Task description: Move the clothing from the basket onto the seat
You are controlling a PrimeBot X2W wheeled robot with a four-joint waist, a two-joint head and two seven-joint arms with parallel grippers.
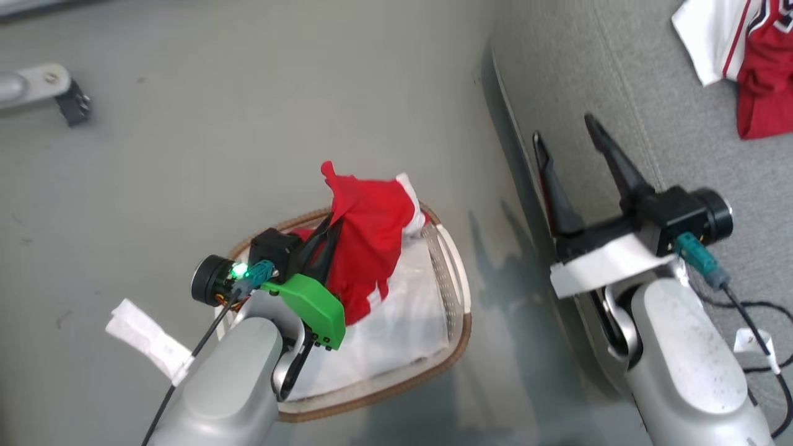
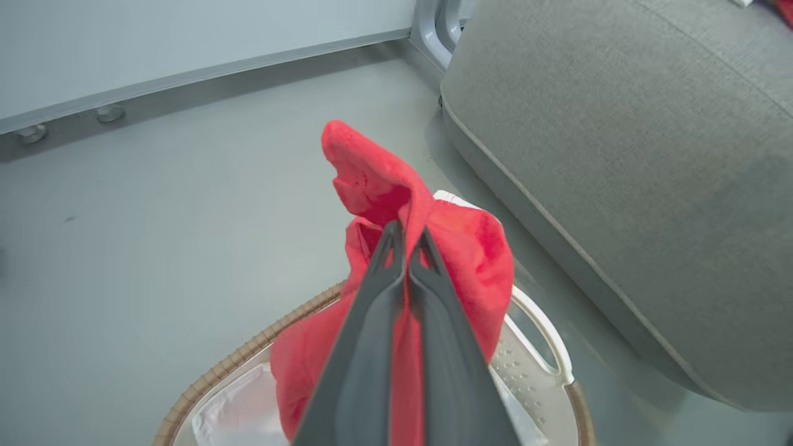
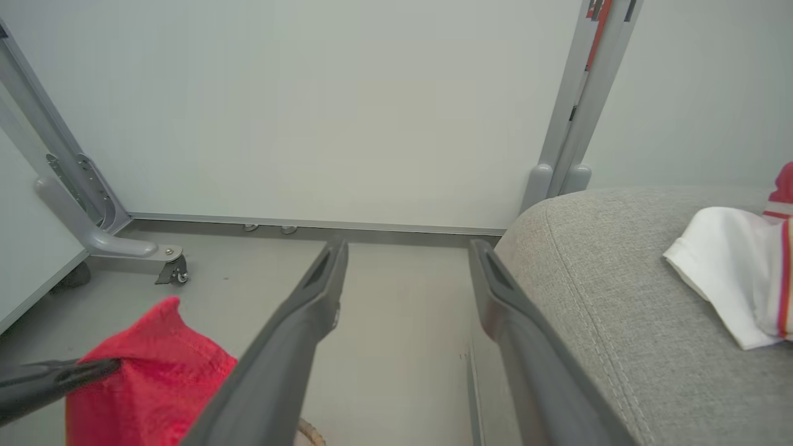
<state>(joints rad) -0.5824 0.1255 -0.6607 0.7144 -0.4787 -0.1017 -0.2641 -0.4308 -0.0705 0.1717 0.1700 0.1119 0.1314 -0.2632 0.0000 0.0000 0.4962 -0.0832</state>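
Clothing (image 1: 365, 248) above basket (image 1: 443, 266), grey floor (image 1: 248, 124) (faintly marked), seat (image 1: 619, 93) beside

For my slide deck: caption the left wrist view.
Left gripper shut on a red jersey, holding it above the basket beside the seat.

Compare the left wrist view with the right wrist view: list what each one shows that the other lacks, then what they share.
Left wrist view: inside the basket, its liner and perforated wall. Right wrist view: the open right end effector, a castor, and a second jersey lying plainly on the seat; the left wrist view has at most a sliver of it. Shared: the left end effector shut on a red jersey, the seat, the floor, and a bit of basket rim.
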